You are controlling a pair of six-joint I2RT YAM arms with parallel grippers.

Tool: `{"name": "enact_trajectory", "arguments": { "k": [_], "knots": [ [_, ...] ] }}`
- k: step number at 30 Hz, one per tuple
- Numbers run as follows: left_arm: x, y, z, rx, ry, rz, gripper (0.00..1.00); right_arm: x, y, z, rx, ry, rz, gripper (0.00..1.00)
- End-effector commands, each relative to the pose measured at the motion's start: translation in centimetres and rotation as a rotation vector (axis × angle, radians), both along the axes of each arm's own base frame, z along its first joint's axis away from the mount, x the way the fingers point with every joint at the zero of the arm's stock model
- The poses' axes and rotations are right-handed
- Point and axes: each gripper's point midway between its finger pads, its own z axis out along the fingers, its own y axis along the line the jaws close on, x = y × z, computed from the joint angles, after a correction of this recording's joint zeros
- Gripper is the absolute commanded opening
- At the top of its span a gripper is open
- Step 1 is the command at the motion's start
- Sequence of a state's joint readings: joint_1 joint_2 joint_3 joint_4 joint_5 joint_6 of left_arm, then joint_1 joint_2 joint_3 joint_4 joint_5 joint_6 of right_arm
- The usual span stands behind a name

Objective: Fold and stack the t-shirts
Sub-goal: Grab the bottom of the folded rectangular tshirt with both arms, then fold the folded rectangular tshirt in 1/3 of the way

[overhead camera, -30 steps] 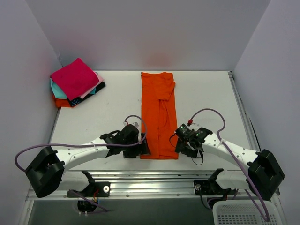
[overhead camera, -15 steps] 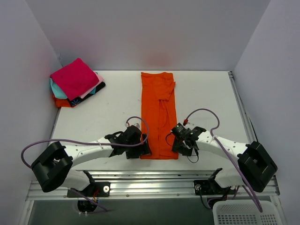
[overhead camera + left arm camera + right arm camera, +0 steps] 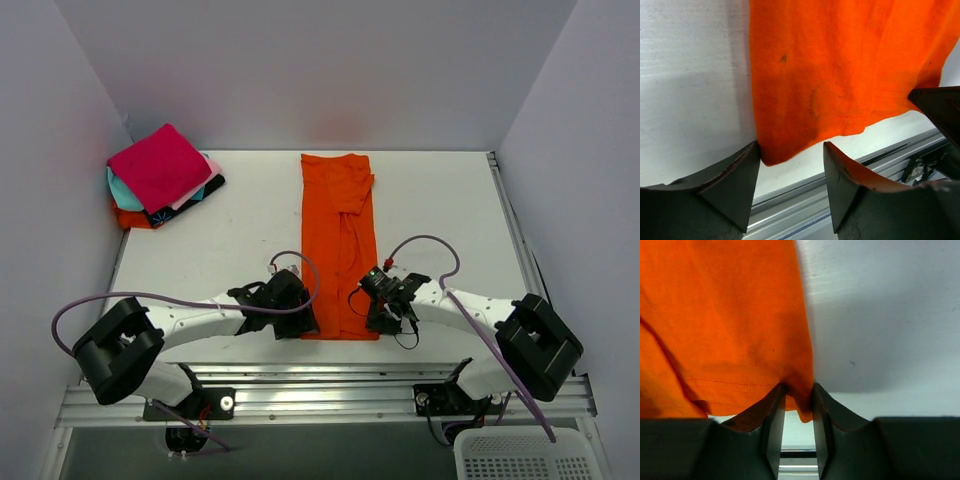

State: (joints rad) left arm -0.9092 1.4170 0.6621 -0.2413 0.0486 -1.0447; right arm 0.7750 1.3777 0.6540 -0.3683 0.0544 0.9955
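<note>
A large plain orange t-shirt (image 3: 338,240) lies folded into a long narrow strip down the middle of the table. Its near hem points toward the arm bases. My left gripper (image 3: 303,325) is at the near left corner of the hem. In the left wrist view its jaws (image 3: 791,147) stand apart around that corner (image 3: 775,150), and the left finger touches the cloth edge. My right gripper (image 3: 382,322) is at the near right corner. In the right wrist view its jaws (image 3: 799,387) pinch the bunched corner of the t-shirt (image 3: 720,315).
A stack of small folded t-shirts, magenta (image 3: 158,168) on top with teal, pink, black and orange edges showing, sits at the far left by the wall. A metal rail (image 3: 320,375) runs along the near table edge. A white basket (image 3: 520,458) is at the bottom right.
Both arms have drawn inward to the near corners of the orange t-shirt. Both pairs of jaws have narrowed, and the right pair has closed onto the corner.
</note>
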Motion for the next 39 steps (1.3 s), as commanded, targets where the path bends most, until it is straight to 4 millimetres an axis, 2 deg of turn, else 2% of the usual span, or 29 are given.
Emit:
{"name": "enact_trajectory", "arguments": {
  "k": [1,2,4,5,6,7,9,10,11,13,14,19,21,25,26,28,29,30,31,32,33,34,39],
  "knots": [
    [0.5,-0.8,0.0,-0.023,-0.024,-0.002,0.61,-1.1,-0.7,-1.0,-0.032,0.04,0.002,0.2],
    [0.5,-0.8,0.0,-0.023,-0.024,-0.004,0.56,-1.1,-0.6,-1.0,-0.032,0.043,0.007,0.14],
    [0.6,-1.0,-0.1,-0.025,-0.021,-0.013,0.37,-1.1,-0.6,-1.1,-0.034,0.045,0.007,0.09],
    [0.6,-1.1,-0.2,-0.021,-0.02,-0.016,0.24,-1.2,-0.7,-1.1,-0.036,0.046,0.01,0.05],
    [0.7,-1.1,0.1,-0.016,-0.019,-0.016,0.07,-1.2,-0.7,-0.9,-0.035,0.044,0.012,0.03],
    [0.8,-1.1,0.2,-0.009,-0.024,-0.021,0.03,-1.0,-0.6,-0.6,-0.034,0.036,0.015,0.01],
    [0.6,-0.7,0.8,0.011,-0.025,-0.028,0.02,-1.3,-1.3,0.2,-0.061,0.04,0.018,0.0],
    [0.8,-0.9,1.5,0.009,-0.041,-0.034,0.02,-0.9,-1.3,1.0,-0.063,0.026,0.018,0.0],
    [0.9,-1.0,2.7,-0.006,-0.059,-0.037,0.02,-1.5,-1.9,1.4,-0.089,0.046,0.027,0.0],
    [0.5,-0.8,4.1,-0.007,-0.061,-0.049,0.02,-1.3,-1.8,3.1,-0.084,0.027,0.043,0.0],
    [0.4,-0.7,5.1,-0.024,-0.072,-0.054,0.02,-1.9,-2.6,3.6,-0.111,0.045,0.046,0.0],
    [-0.5,0.0,8.6,-0.055,-0.089,-0.06,0.02,-2.3,-3.2,6.4,-0.111,0.031,0.054,0.0],
    [-0.7,0.4,9.3,-0.048,-0.085,-0.051,0.02,-1.8,-2.7,7.5,-0.092,0.01,0.056,0.0],
    [0.4,0.1,11.4,-0.052,-0.118,-0.04,0.02,-0.1,-1.7,8.8,-0.089,-0.02,0.059,0.0],
    [1.2,-0.3,12.3,-0.061,-0.124,-0.03,0.02,0.4,-1.6,8.6,-0.111,-0.012,0.069,0.0],
    [2.1,-0.7,12.8,-0.07,-0.12,-0.031,0.02,2.2,-1.2,9.7,-0.122,-0.048,0.067,0.0],
    [3.1,-0.7,13.3,-0.084,-0.129,-0.013,0.02,2.9,-1.0,9.5,-0.144,-0.042,0.082,0.0],
    [3.8,-1.1,14.3,-0.105,-0.142,-0.02,0.02,4.1,-0.6,10.3,-0.143,-0.07,0.082,0.0],
    [4.5,-1.3,14.3,-0.107,-0.141,-0.014,0.02,4.8,-0.4,10.5,-0.146,-0.074,0.085,0.0],
    [5.2,-1.3,14.7,-0.117,-0.149,-0.008,0.02,5.8,-0.6,10.1,-0.167,-0.061,0.091,0.0],
    [6.8,-1.0,15.5,-0.128,-0.168,0.013,0.02,6.5,-0.5,10.3,-0.17,-0.064,0.092,0.0],
    [7.4,-1.0,15.7,-0.139,-0.166,0.013,0.02,7.7,-0.2,11.0,-0.165,-0.087,0.089,0.0],
    [12.6,-0.3,16.0,-0.142,-0.186,0.045,0.02,11.7,-0.8,10.7,-0.191,-0.073,0.086,0.0]
  ]
}}
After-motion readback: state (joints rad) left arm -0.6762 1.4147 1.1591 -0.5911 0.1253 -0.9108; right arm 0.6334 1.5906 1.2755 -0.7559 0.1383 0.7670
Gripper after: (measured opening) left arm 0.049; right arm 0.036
